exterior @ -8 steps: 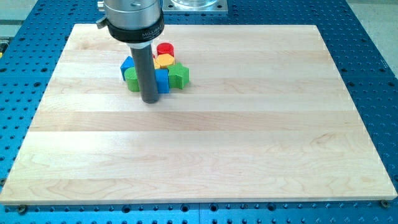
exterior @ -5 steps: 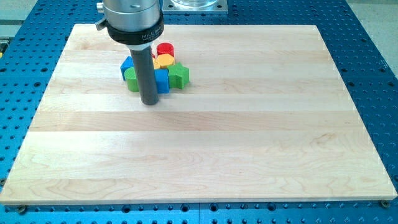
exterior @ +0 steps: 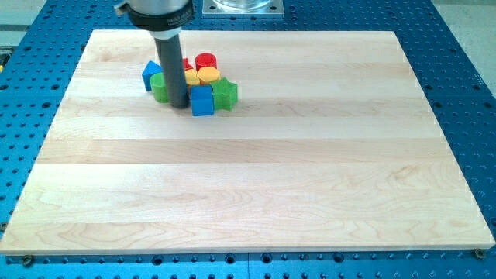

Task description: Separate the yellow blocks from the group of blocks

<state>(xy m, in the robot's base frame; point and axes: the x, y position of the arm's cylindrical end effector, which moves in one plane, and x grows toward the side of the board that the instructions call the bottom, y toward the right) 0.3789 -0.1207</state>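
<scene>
A tight cluster of blocks sits near the view's top left of the wooden board (exterior: 256,170). A yellow block (exterior: 207,75) lies in the middle of it, with a second yellow piece (exterior: 191,78) showing beside the rod. Around them are a red cylinder (exterior: 204,61), a green star block (exterior: 225,93), a blue cube (exterior: 202,101), a green block (exterior: 160,87) and a blue block (exterior: 151,74). My tip (exterior: 178,105) rests inside the cluster, between the green block and the blue cube, just left of the yellow blocks. The rod hides part of the cluster.
The board lies on a blue perforated table (exterior: 465,70). A grey metal mount (exterior: 240,6) stands beyond the board's top edge.
My tip has moved toward the view's top, into the cluster. The blue cube has slid slightly right, and the blue and green blocks on the left have shifted left.
</scene>
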